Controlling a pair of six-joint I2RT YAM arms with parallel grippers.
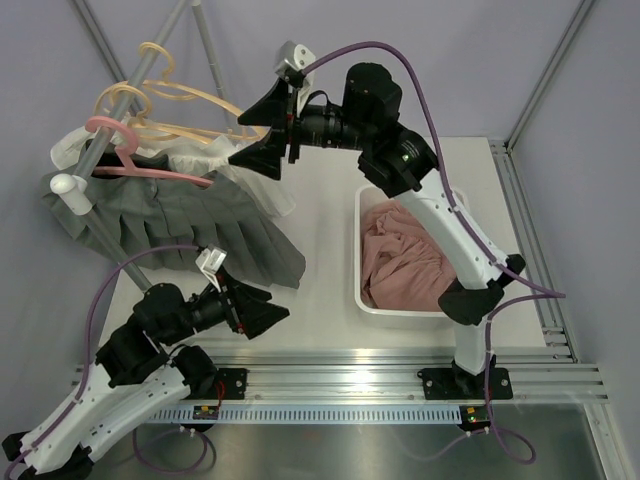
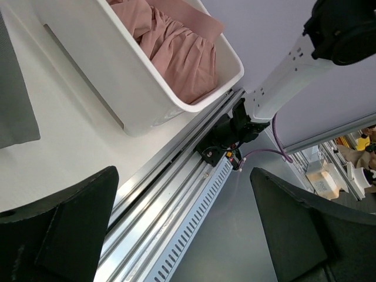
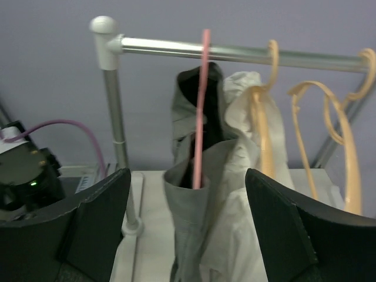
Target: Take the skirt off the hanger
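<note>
The grey pleated skirt point(image 1: 190, 225) hangs from the pink hanger point(image 1: 130, 165) on the slanted rail point(image 1: 110, 135) at the left, its hem hanging free above the table. My right gripper point(image 1: 240, 140) stands open just right of the hanger's end. In the right wrist view the pink hanger point(image 3: 204, 106) rises out of the skirt's waistband point(image 3: 194, 223), which sits between the two wide-apart fingers point(image 3: 88, 229) without touching them. My left gripper point(image 1: 270, 310) is open and empty, low near the table's front by the skirt's hem.
A white garment point(image 1: 255, 185) hangs on a tan hanger point(image 3: 264, 100) right beside the skirt, and another tan hanger point(image 1: 190, 95) hangs further along the rail. A white bin point(image 1: 372, 300) holding a pink garment point(image 1: 410, 255) stands at the right. The rack's upright post point(image 3: 114, 117) is left of the skirt.
</note>
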